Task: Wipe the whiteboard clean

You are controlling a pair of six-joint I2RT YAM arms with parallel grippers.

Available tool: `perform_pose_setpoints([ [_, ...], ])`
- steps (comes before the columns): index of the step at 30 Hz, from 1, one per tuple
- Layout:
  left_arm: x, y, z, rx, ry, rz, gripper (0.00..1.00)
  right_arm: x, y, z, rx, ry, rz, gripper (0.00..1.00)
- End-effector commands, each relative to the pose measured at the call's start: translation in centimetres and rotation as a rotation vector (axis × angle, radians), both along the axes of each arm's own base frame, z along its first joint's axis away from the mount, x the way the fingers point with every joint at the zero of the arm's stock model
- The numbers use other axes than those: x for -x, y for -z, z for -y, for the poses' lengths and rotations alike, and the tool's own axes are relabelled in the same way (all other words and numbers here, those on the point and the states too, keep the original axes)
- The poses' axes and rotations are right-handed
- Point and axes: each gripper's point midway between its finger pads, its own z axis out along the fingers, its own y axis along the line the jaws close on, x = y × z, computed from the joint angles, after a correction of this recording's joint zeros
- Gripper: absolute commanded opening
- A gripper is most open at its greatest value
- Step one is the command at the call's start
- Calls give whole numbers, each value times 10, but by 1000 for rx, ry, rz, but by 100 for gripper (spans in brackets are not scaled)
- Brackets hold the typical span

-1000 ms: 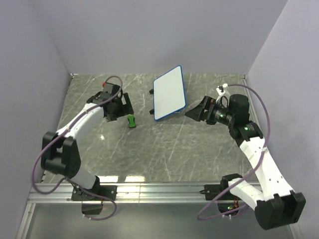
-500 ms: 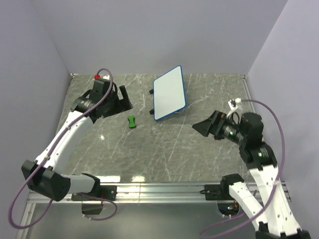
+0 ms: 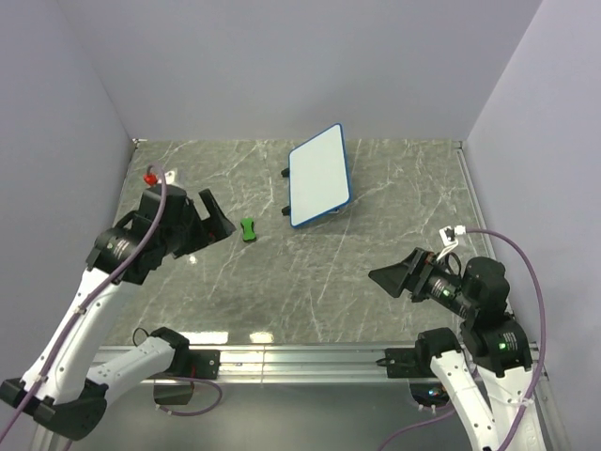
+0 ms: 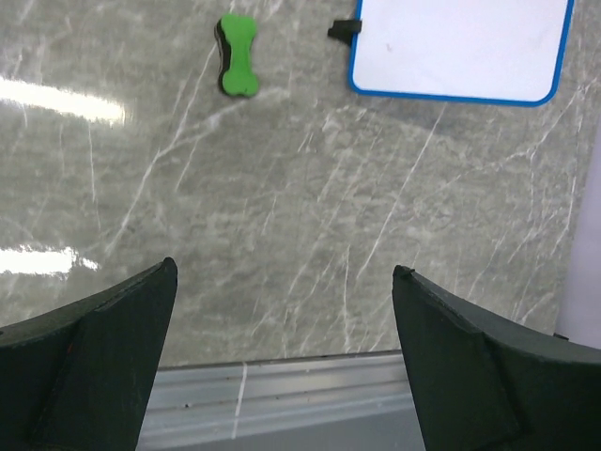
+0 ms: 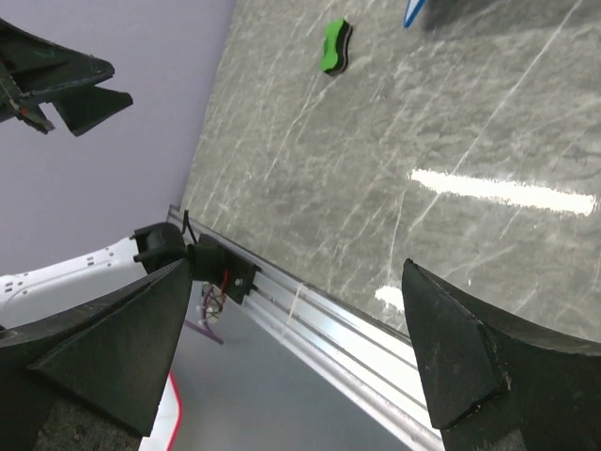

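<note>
The whiteboard (image 3: 318, 175), white with a blue frame and small black feet, lies on the marble table at the back centre; its face shows no marks. It also shows in the left wrist view (image 4: 460, 47). A small green eraser (image 3: 248, 228) lies left of it, also seen in the left wrist view (image 4: 238, 54) and the right wrist view (image 5: 334, 45). My left gripper (image 3: 214, 222) is open and empty, raised left of the eraser. My right gripper (image 3: 394, 277) is open and empty, raised over the table's near right part.
Purple walls close the table at the back, left and right. An aluminium rail (image 3: 300, 357) runs along the near edge, with both arm bases bolted to it. The left arm (image 5: 56, 89) shows in the right wrist view.
Both arms have pulled back toward the near edge and the left one has risen. The left gripper moved away from the eraser to the left; the right gripper moved away from the whiteboard. Eraser and whiteboard stayed put.
</note>
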Motion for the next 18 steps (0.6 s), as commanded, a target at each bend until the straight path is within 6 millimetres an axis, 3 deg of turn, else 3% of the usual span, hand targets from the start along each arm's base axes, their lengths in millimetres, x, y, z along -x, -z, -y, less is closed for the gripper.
perform_pose_setpoints([
  [1,19,10,-1,42,-7,-38,99,13,-2,-1,4,-32,1,100],
  [10,47,10,-11,83,-28,-33,99,23,0,-2,-1,-47,-6,100],
  [15,41,4,-8,74,-4,-9,99,23,-4,-1,-14,-35,-18,100],
  [18,34,-15,-5,64,37,44,100,23,-6,1,8,-25,-23,100],
])
